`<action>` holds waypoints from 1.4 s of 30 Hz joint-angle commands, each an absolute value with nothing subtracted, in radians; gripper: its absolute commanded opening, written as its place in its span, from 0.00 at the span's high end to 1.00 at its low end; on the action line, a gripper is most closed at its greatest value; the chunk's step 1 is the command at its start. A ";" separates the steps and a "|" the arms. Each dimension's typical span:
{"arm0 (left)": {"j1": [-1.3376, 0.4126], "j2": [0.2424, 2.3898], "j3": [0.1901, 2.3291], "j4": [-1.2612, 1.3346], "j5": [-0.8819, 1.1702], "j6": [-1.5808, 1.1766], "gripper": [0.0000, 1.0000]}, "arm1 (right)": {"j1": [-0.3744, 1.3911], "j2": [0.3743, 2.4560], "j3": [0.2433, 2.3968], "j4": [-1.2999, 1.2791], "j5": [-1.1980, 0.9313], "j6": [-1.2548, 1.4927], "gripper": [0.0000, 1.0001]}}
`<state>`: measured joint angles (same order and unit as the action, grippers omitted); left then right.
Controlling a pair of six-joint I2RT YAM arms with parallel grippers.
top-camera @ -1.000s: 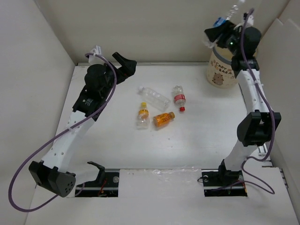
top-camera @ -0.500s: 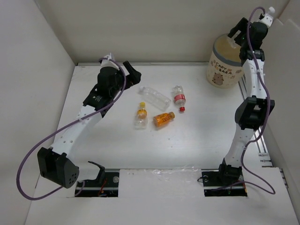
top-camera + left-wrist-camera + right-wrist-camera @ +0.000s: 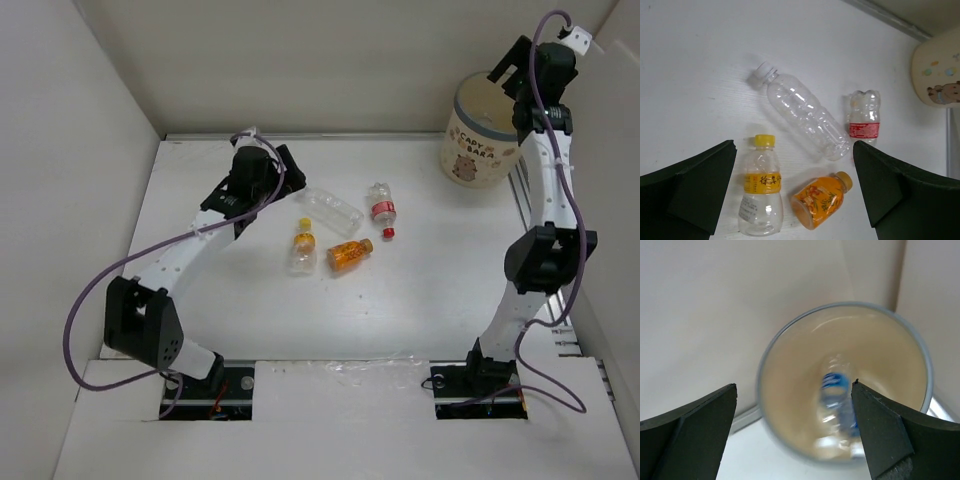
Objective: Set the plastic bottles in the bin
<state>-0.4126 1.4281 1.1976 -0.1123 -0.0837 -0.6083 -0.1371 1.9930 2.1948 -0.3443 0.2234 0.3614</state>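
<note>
White counter (image 3: pixel 420 300), with 4 plastic bottles (image 3: pixel 330 208) laid mid-way: plain clear bottle (image 3: pixel 805 117), red-labelled bottle (image 3: pixel 863 117), yellow-capped bottle (image 3: pixel 761 192), orange bottle (image 3: pixel 821 200). 1 blue-labelled bottle (image 3: pixel 837 395) is seen inside the bin (image 3: pixel 470 160), far right corner. The plain clear bottle is laid diagonally, cap end nearest the left claw (image 3: pixel 288 168), which is held open above it. Right claw (image 3: pixel 508 72) is spread open, empty, over the bin.

Bright, even white light here. Soft, short shadows slip toward ten o'clock off the clear bottle (image 3: pixel 805 117), with small glints on its ribs. Left wrist view sharp; right wrist view smeared, bin (image 3: pixel 761 374) and blue-labelled bottle (image 3: pixel 836 395) blurred.
</note>
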 commanded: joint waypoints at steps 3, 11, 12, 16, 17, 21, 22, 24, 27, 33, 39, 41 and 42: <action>-0.414 1.593 1.235 -0.191 -0.049 -0.562 0.00 | -0.005 1.688 1.944 -0.301 0.157 0.365 0.00; -0.414 1.677 1.241 -0.223 0.028 -0.574 0.00 | 0.155 1.499 1.594 -0.238 0.124 0.387 0.00; -0.414 1.677 1.221 -0.222 0.028 -0.574 0.00 | 0.175 1.499 1.573 -0.238 0.114 0.387 0.00; -0.423 1.704 1.200 -0.212 0.064 -0.574 0.00 | 0.202 1.464 1.455 -0.200 0.100 0.396 0.00; -0.423 1.704 1.200 -0.212 0.064 -0.583 0.01 | 0.213 1.463 1.444 -0.199 0.100 0.396 0.00; -0.448 1.736 1.200 -0.242 0.043 -0.583 0.03 | 0.235 1.441 1.408 -0.199 0.091 0.396 0.00; -0.462 1.746 1.200 -0.242 0.022 -0.592 0.03 | 0.235 1.427 1.408 -0.199 0.091 0.396 0.00; -0.471 1.746 1.200 -0.253 0.011 -0.592 0.03 | 0.245 1.399 1.385 -0.199 0.091 0.396 0.00; -0.480 1.779 1.209 -0.264 -0.011 -0.603 0.05 | 0.255 1.353 1.358 -0.199 0.080 0.396 0.00; -0.480 1.825 1.200 -0.273 -0.044 -0.612 0.21 | 0.285 1.258 1.321 -0.209 0.071 0.396 0.00; -0.480 1.844 1.161 -0.262 -0.057 -0.612 0.65 | 0.324 1.152 1.279 -0.218 0.061 0.387 0.00; -0.480 1.832 1.137 -0.262 -0.070 -0.621 0.90 | 0.336 1.138 1.279 -0.228 0.032 0.376 0.00; -0.480 1.813 1.128 -0.262 -0.090 -0.633 0.97 | 0.336 1.138 1.270 -0.229 0.006 0.376 0.00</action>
